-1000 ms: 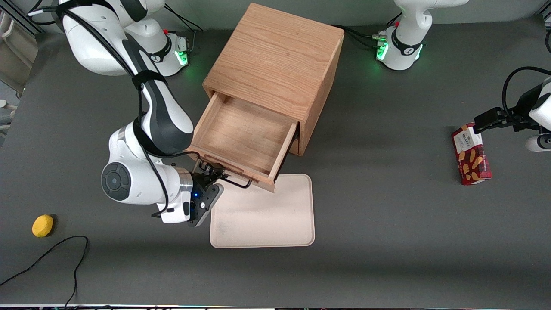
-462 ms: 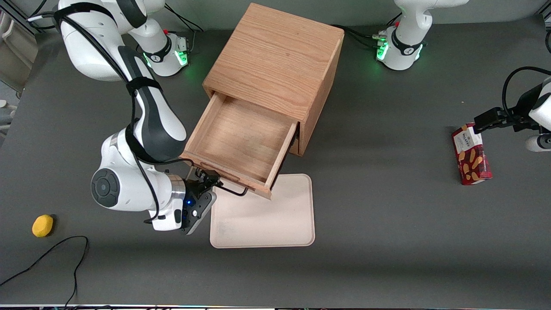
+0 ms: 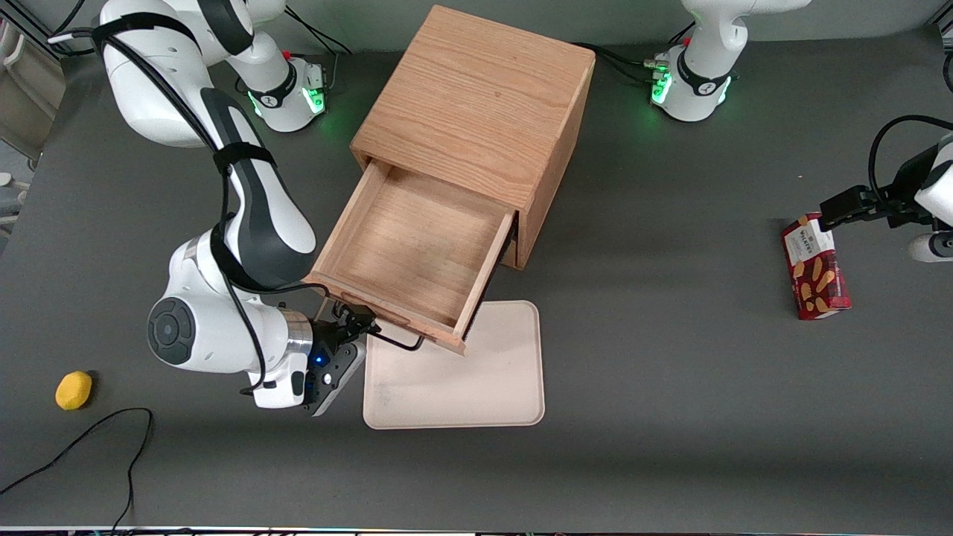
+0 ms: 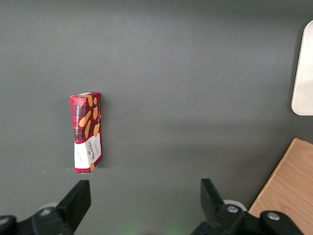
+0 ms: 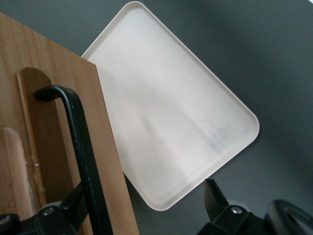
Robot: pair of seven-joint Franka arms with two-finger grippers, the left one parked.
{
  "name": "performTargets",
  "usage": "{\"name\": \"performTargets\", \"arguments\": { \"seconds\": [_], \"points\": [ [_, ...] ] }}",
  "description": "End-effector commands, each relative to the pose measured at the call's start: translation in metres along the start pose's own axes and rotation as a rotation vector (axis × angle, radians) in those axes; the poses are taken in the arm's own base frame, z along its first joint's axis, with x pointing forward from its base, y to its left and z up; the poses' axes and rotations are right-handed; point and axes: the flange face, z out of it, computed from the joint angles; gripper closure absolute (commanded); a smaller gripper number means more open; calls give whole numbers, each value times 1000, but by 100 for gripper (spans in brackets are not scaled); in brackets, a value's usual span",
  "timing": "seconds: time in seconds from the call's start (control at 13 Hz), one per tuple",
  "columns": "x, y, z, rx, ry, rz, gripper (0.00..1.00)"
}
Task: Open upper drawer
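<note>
The upper drawer stands pulled far out of the oak cabinet, and its inside shows empty. Its thin black wire handle runs along the front panel, on the side nearest the front camera. My right gripper is at the handle's end toward the working arm's side. In the right wrist view the handle crosses the drawer front and passes just inside one finger. The other finger stands well apart, so the gripper is open around the handle.
A cream tray lies on the table just in front of the drawer, partly under its front edge. A yellow object and a black cable lie toward the working arm's end. A red biscuit box lies toward the parked arm's end.
The drawer has slid farther out of the cabinet toward the front camera. The gripper and wrist moved with the handle, the same way.
</note>
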Motion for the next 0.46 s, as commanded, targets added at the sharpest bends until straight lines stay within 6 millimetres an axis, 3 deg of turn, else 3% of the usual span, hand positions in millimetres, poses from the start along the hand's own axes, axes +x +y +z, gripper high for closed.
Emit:
{"name": "performTargets", "arguments": {
  "seconds": [0.0, 0.38],
  "points": [
    [6, 9, 1, -10, 36, -33, 0],
    [12, 15, 3, -36, 74, -34, 0]
  ]
}}
